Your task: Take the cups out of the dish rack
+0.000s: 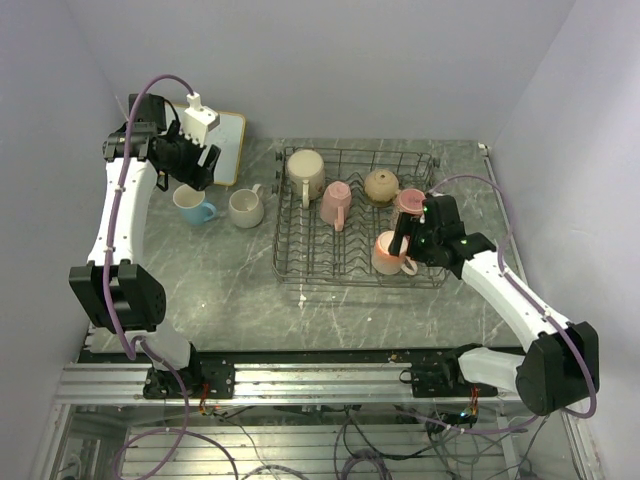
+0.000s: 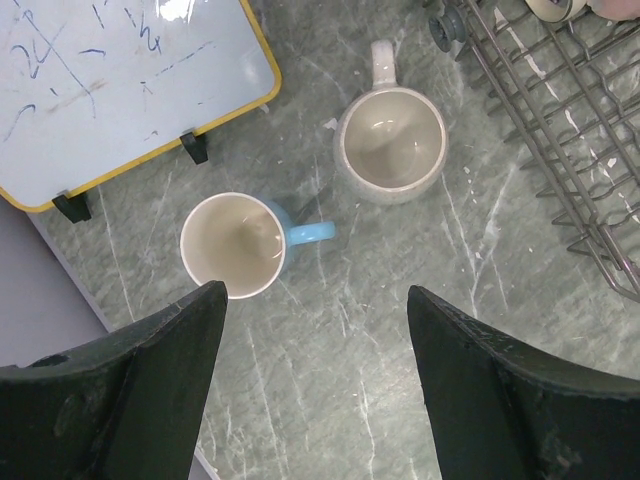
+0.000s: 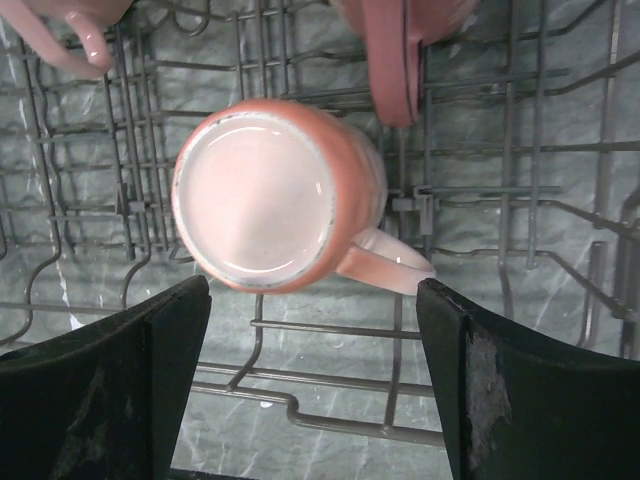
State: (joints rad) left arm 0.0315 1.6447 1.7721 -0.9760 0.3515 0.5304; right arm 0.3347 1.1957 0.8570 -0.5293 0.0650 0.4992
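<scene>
— How are the arms placed?
— Left gripper (image 2: 315, 295) is raised left of the rack (image 1: 300, 270), jaws wide and empty, above the blue mug (image 2: 233, 245) and cream mug (image 2: 392, 140), both upright.
— And the right?
— Right gripper (image 3: 312, 285) is over the rack's near right corner, jaws wide and empty. A pink mug (image 3: 262, 195) sits bottom-up below.

Your left arm (image 1: 118, 215) and right arm (image 1: 510, 295) are built alike: white links, black joints, a thin purple cable (image 1: 165, 78) along each. A white block (image 1: 199, 122) sits on the left wrist, upper left of the frame. The left gripper (image 2: 315, 300) and right gripper (image 3: 312, 290) have matte black wedge fingers (image 3: 525, 400), the right ones scuffed grey.
</scene>
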